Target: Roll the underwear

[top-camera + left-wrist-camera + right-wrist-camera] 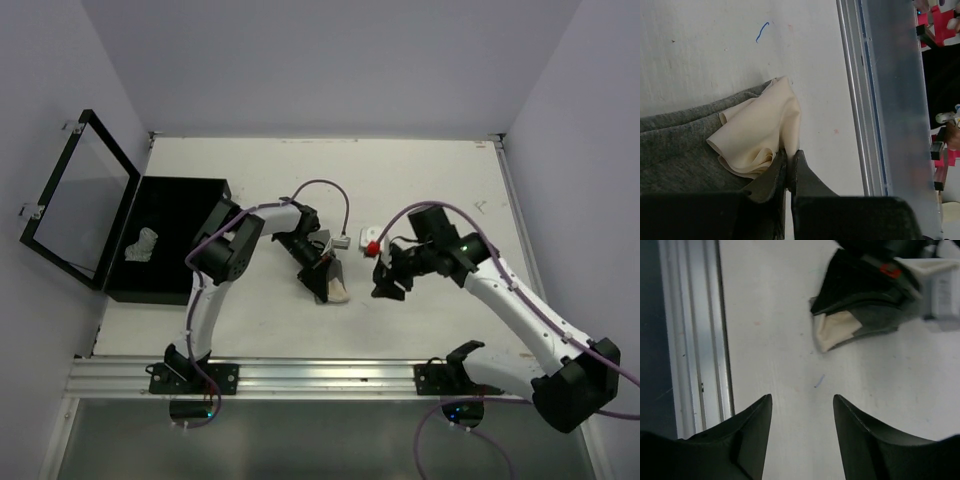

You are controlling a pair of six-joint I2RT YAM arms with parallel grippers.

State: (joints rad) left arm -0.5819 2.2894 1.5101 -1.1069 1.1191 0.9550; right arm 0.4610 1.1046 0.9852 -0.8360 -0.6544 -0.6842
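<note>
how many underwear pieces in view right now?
2. One pale garment lies in the open black box, far left. One grey-and-cream garment lies on the table, pinched by the left fingers. More may be hidden under the arms.

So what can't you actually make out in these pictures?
Top view: most of the underwear lies under the left end effector.
Left wrist view: its grey cloth runs off the left edge, shape unknown.
Top view: the pale thing in the black box is too small to identify.
</note>
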